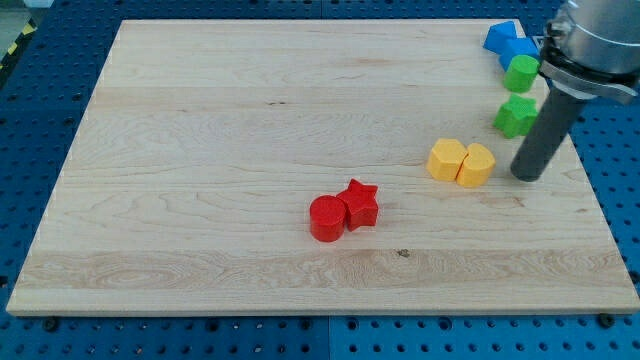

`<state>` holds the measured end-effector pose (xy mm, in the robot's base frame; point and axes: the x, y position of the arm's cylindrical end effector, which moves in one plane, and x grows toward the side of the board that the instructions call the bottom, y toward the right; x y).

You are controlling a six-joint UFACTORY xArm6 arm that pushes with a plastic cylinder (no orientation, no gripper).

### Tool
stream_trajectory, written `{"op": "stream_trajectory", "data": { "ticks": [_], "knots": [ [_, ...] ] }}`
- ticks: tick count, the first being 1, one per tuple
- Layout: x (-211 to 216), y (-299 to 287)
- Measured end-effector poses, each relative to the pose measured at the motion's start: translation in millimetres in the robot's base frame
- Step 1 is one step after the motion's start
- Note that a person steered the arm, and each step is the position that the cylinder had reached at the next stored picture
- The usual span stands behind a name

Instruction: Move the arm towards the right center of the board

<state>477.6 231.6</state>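
Tip (529,176) rests on the wooden board (200,150) beside yellow blocks (461,162); blue pegboard (40,120) surrounds; no fingers.

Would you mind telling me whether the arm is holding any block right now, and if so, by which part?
Nothing is held. My tip rests on the board, apart from every block, just to the view's right of the yellow pair and below the lower green block.

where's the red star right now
The red star sits a little below the middle of the board, touching the red cylinder on its left, with the two yellow blocks up to its right.
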Motion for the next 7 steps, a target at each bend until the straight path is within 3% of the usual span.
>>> {"op": "stream_trajectory", "data": {
  "ticks": [5,7],
  "knots": [
    [0,-56],
    [1,-42]
  ]
}}
